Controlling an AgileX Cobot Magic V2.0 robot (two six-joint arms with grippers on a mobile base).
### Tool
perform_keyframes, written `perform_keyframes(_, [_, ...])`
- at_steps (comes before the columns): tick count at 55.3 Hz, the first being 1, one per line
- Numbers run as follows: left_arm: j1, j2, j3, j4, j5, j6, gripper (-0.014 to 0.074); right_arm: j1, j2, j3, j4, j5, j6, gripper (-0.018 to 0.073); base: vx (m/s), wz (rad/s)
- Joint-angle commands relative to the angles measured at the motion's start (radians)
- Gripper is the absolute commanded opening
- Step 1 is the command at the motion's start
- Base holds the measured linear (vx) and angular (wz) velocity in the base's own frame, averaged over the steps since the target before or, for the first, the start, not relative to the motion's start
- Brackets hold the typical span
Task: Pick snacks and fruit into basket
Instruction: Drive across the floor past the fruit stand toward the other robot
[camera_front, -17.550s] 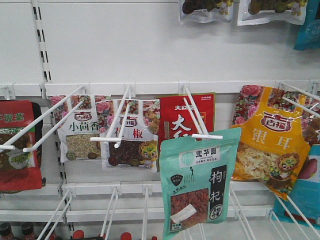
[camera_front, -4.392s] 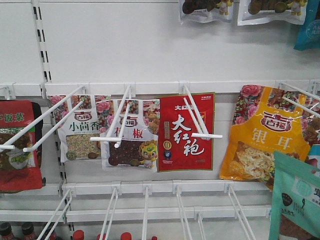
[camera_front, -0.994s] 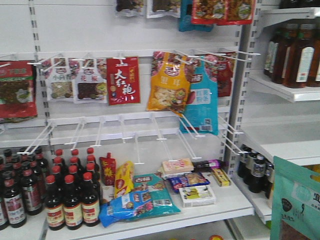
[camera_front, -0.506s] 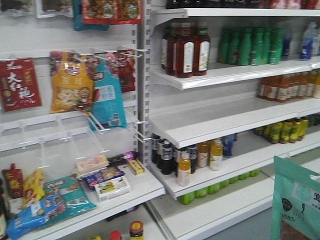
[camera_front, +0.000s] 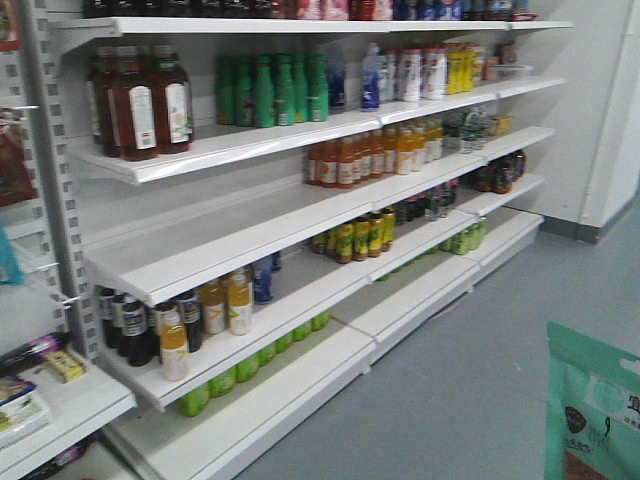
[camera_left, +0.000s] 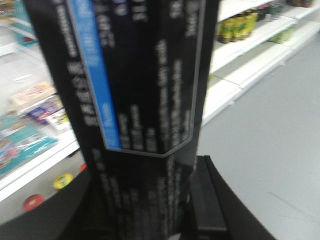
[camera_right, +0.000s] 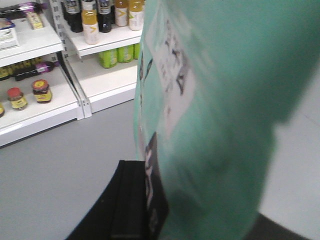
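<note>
A mint-green snack pouch (camera_right: 220, 100) with a black Chinese-character label fills the right wrist view, and my right gripper (camera_right: 200, 215) is shut on its lower end; one dark finger (camera_right: 130, 200) shows to its left. In the front view the same pouch (camera_front: 595, 410) pokes up at the bottom right. In the left wrist view my left gripper (camera_left: 145, 210) is shut on a tall black printed package (camera_left: 140, 75) with a blue stripe and white text, blurred. The fruit and the basket are out of view.
Long white shelves (camera_front: 250, 240) carry dark sauce bottles (camera_front: 140, 100), green bottles (camera_front: 270, 90) and yellow drinks (camera_front: 225, 305). Grey floor (camera_front: 470, 380) spreads to the right, up to a white wall (camera_front: 610, 110). Small jars (camera_right: 41, 90) and loose snack packs (camera_left: 35, 95) lie on low shelves.
The front view has swung right, from the pegboard with hanging snack pouches to the bottle shelves and open floor. The mint-green pouch stays at the bottom right, still held.
</note>
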Motion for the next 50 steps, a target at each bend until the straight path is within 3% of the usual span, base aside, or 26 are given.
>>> perform_keyframes(1, [-0.001, 0.006, -0.036, 0.015, -0.092, 0.0, 0.0001, 0.002, -0.005, -0.032, -0.008, -0.073, -0.001, -0.0008, 0.03, -0.7])
perform_keyframes(50, [-0.001, 0.006, -0.036, 0.015, -0.092, 0.0, 0.0001, 0.002, -0.005, -0.032, -0.008, -0.072, -0.001, -0.0008, 0.14, -0.79])
